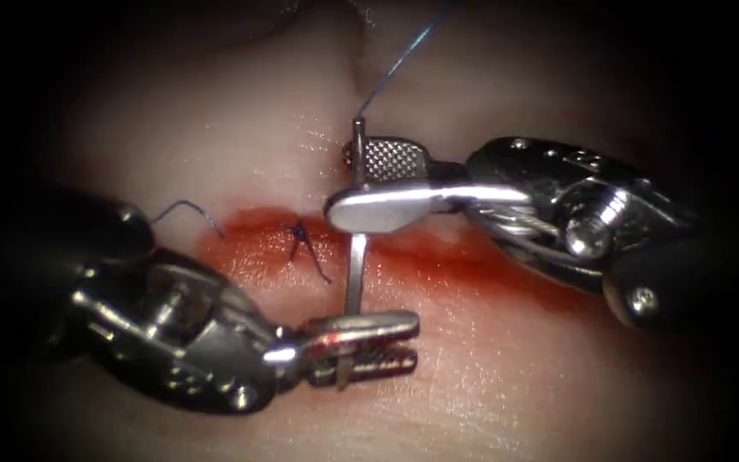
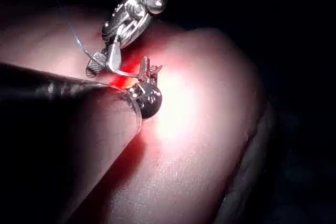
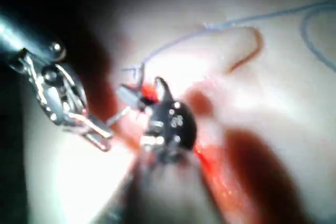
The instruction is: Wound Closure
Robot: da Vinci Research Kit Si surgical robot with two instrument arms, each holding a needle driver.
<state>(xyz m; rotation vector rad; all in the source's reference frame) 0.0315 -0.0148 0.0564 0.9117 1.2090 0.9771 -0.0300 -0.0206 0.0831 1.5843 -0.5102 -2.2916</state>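
1. The left arm's steel needle driver (image 1: 375,342) held the curved steel needle (image 1: 354,274) near one end, its two ridged jaws clamped across the metal with only a narrow slit between them; that end of the needle stuck out just below the lower jaw.
2. The right arm's steel needle driver (image 1: 374,184) stood with its jaws parted, the needle passing between them: the smooth jaw lay in front of the needle and hid a short stretch of it, while the cross-hatched jaw sat behind. Whether either jaw touched the needle could not be told.
3. The needle ran from the left tool's jaws up across the red-stained cut (image 1: 472,257) to the right tool's jaws, lying above the pale pork-belly tissue (image 1: 215,128) and not in it.
4. The thin blue thread (image 1: 395,60) left the needle's upper end, just beyond the right tool's hatched jaw, and curved away over the tissue.
5. A dark knotted stitch (image 1: 301,235) with short cut ends sat in the cut just left of the needle, between the two tools.
6. A loose curl of dark thread (image 1: 186,210) lay on the tissue above the left tool's wrist.
7. Red fluid (image 1: 250,257) spread along the cut under both tools.
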